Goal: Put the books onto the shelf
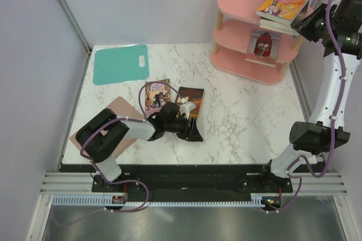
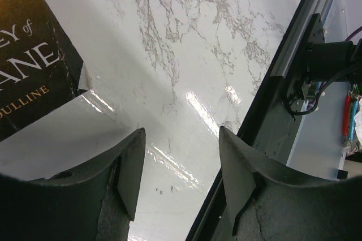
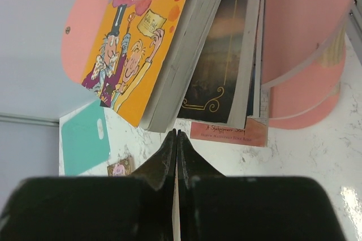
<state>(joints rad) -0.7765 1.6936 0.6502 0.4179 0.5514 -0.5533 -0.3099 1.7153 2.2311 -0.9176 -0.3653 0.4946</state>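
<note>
The Roald Dahl book (image 1: 284, 2) is lying flat on the top board of the pink shelf (image 1: 244, 26), stacked on a dark book (image 3: 220, 65), and both stick out past the board's edge on the side facing the right arm. One board down there's a pink-red book (image 3: 229, 132) poking out too. The right tool (image 3: 175, 145) is up at top-board height right by the overhanging corner of the Roald Dahl book, fingers pressed tight together with nothing between them; can't tell if the tips actually touch the book. Out on the marble worktop (image 1: 243, 122), well to the left of the shelf and nearer the arms, a purple book (image 1: 155, 95) and a brown-and-black book (image 1: 193, 94) lie side by side. The left tool (image 2: 181, 156) is low over the worktop just beside the brown-and-black one, on the side away from the shelf, fingers spread apart and pinching nothing, just bare marble in the gap. Further left of the shelf there's a teal mat (image 1: 120, 63) by the back wall, and a cardboard sheet (image 1: 116, 113) partly under the left arm.
</note>
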